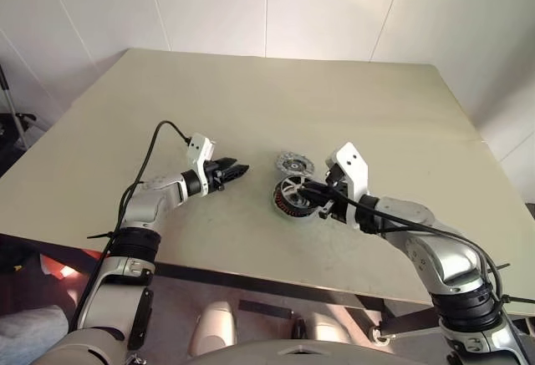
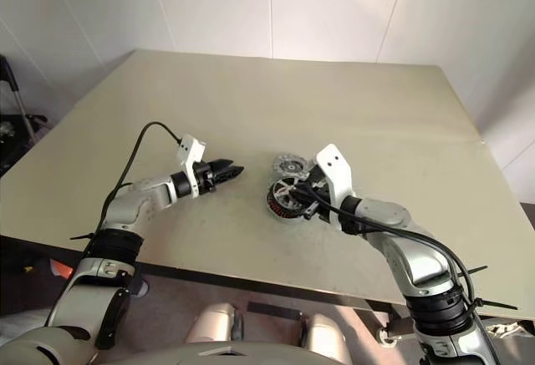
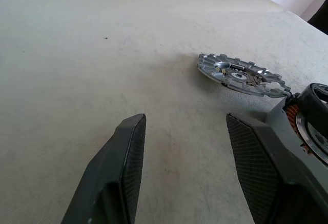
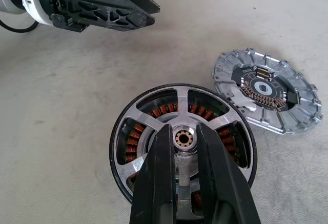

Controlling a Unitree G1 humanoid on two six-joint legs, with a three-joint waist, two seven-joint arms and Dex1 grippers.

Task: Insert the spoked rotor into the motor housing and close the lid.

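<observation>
Rotor going into the housing, lid yet to come.

The right gripper (image 4: pixel 179 152) pinches a spoke of the rotor (image 4: pixel 180 131), which is still tilted over the housing (image 1: pixel 288 204); next, seat it, then release and fetch the lid (image 4: pixel 267 90) lying just beside. The left gripper (image 1: pixel 234 169) hangs open nearby, empty.

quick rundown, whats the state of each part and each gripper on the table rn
spoked rotor: tilted, not yet down in the housing, a spoke pinched by the right fingers
motor housing: flat on the table, uncovered
lid: off, lying flat beside the housing
right gripper: shut on a rotor spoke
left gripper: fingers apart, holding nothing
</observation>
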